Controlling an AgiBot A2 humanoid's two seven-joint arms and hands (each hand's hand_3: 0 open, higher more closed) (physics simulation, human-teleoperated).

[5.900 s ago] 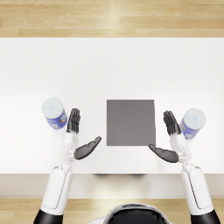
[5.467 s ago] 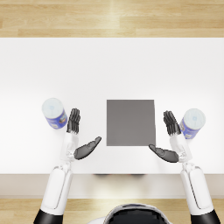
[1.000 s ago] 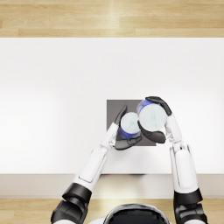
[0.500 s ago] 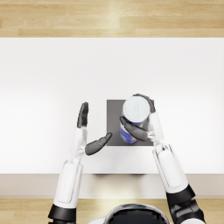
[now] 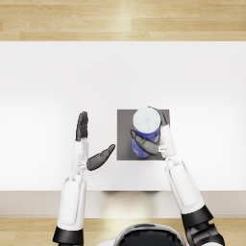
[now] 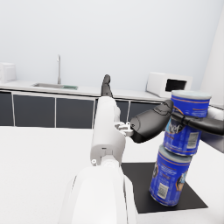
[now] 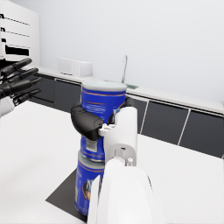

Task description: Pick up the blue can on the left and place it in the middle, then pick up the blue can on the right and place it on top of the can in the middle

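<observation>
Two blue cans stand stacked on the dark mat (image 5: 125, 132) in the middle of the white table. My right hand (image 5: 153, 141) grips the upper can (image 5: 146, 121) from the side, fingers wrapped around it. In the left wrist view the upper can (image 6: 188, 122) sits slightly tilted on the lower can (image 6: 169, 177). The right wrist view shows my right hand (image 7: 94, 120) around the upper can (image 7: 104, 103), above the lower can (image 7: 89, 183). My left hand (image 5: 89, 149) hovers left of the mat, fingers spread, holding nothing.
The white table (image 5: 57, 81) stretches wide on both sides of the mat, with its front edge near my arms. Kitchen counters, a sink tap (image 6: 58, 70) and a microwave (image 6: 168, 85) stand far behind.
Both cans first stood at the table's sides. In the last second my empty left hand drew back slightly left, while my right hand brought its can over the middle one.
</observation>
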